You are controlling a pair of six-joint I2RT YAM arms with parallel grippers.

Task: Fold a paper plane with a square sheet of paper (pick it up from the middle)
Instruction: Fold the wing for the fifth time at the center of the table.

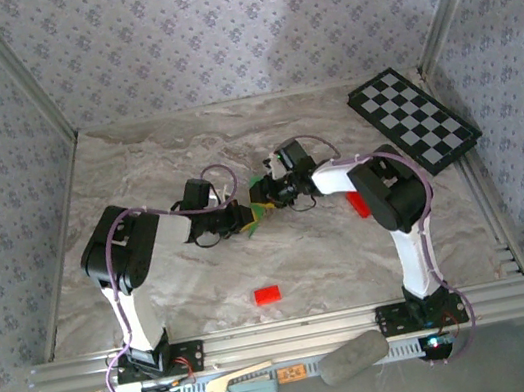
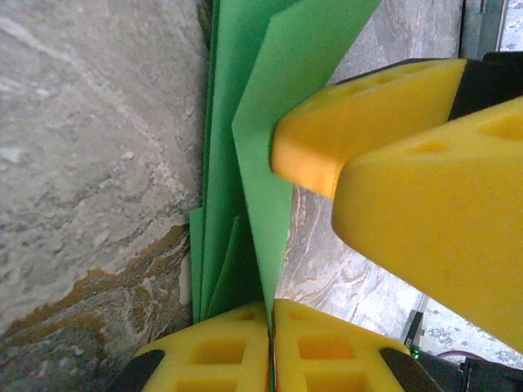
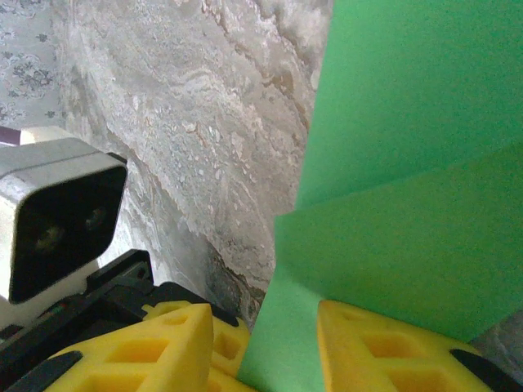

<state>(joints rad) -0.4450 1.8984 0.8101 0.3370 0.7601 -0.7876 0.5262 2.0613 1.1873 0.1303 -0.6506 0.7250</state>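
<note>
At centre: paper [image 2: 237, 98], part folded.
Left gripper [image 2: 271, 314]: jaws clamped on paper's end.
Right gripper [image 3: 261, 314]: jaws half-wide, both on one side of a flap.
Long axis: straight out from left jaws.

left pincer [image 2: 271, 317] clamped; right pincer [image 3: 265, 339] ajar

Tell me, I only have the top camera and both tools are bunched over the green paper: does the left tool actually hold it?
Observer: Yes, the left wrist camera shows the left tool shut on the green paper at its edge.
Operator: Is it folded yet?
Observer: Yes, several layers fan out from that grip.
Operator: And the right tool?
Observer: Its wrist camera shows the right tool open, with paper beyond its fingertips.
</note>
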